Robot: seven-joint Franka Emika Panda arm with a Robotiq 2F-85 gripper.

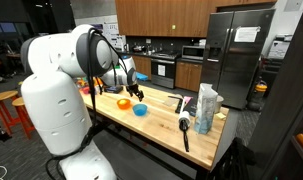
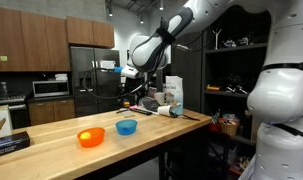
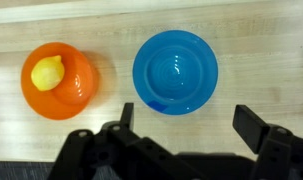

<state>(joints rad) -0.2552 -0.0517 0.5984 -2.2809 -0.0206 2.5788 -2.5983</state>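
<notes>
Blue bowl (image 3: 175, 72) straight below hand (image 3: 188, 122)

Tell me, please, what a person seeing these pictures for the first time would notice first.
The eye goes first to two bright bowls side by side on the pale wooden table: an orange bowl with a yellow, lemon-like fruit inside, and an empty blue bowl. The end effector hangs above them, fingers wide apart, holding nothing. In an exterior view the big white robot arm fills the foreground.

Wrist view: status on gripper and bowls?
Open, empty gripper hovers over blue bowl. Bowl looks empty. Beside it, orange bowl holds yellow fruit. Nothing in the way.
</notes>
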